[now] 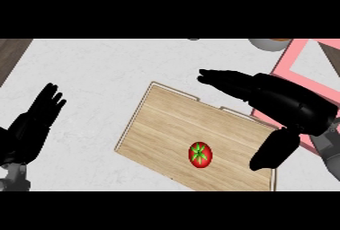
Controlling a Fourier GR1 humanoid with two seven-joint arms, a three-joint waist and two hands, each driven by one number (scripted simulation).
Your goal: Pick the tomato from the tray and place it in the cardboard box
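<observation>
A red tomato [200, 155] with a green star-shaped stem lies on the wooden tray [166, 121], toward the tray's near right part. My right hand [285, 105] hovers over the tray's far right corner with fingers stretched out to the left and thumb hanging down to the right of the tomato; it holds nothing. The pink-rimmed cardboard box [295, 54] sits at the far right, partly hidden behind that hand. At the left edge, my left hand [30, 126] rests open with fingers up.
A round container [269, 43] shows at the top edge beside the box. A dark wooden strip [12, 51] runs along the counter's far left corner. White counter [100, 72] lies between the tray and my left hand.
</observation>
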